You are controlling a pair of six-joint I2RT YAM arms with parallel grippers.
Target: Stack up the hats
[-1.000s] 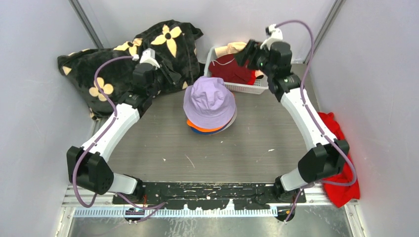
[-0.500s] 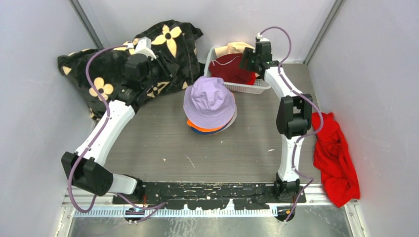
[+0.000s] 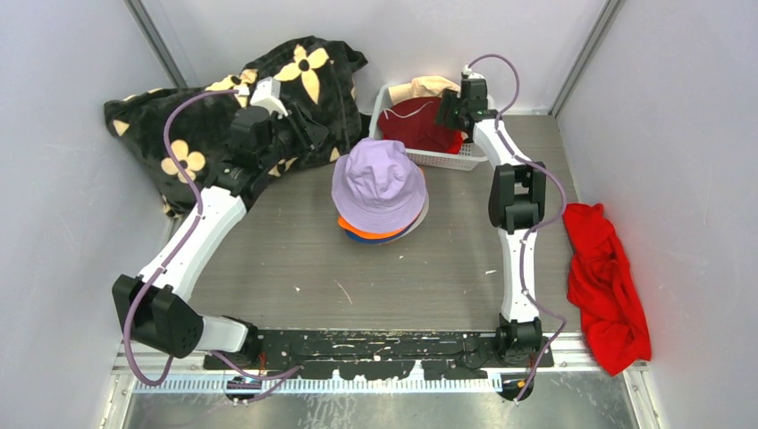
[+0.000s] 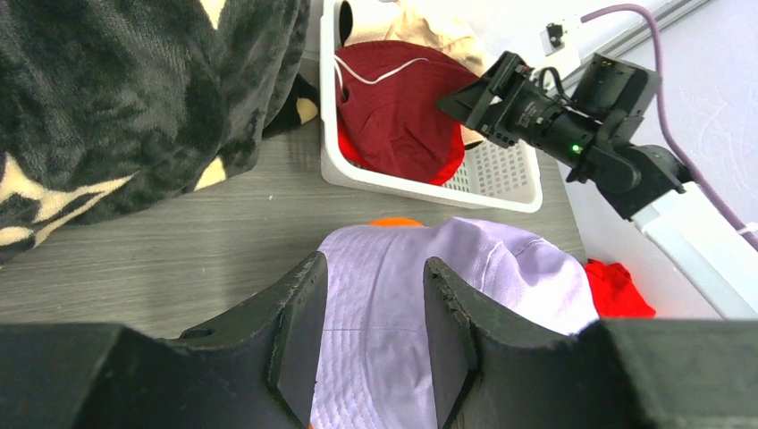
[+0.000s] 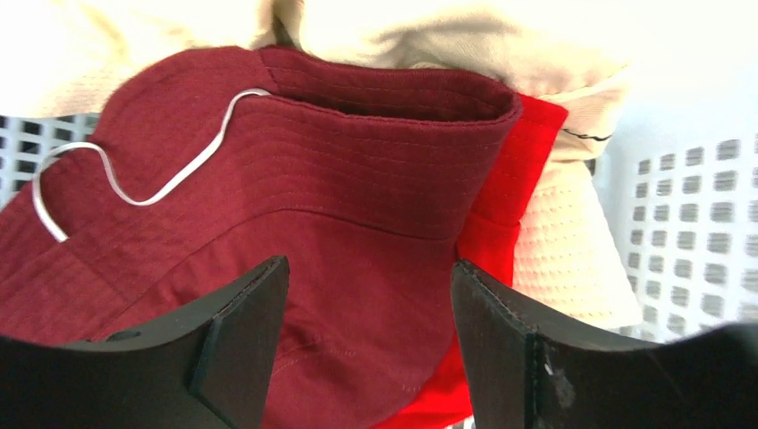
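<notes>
Right arm (image 3: 514, 192) nearer the basket (image 3: 474, 162), jaws apart above stitched maroon hat (image 5: 295, 241).

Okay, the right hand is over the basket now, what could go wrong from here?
The open right hand hangs over the maroon hat, which lies against red fabric and a cream hat; it may pinch more than one. The hat's white cord could snag as it closes.
</notes>
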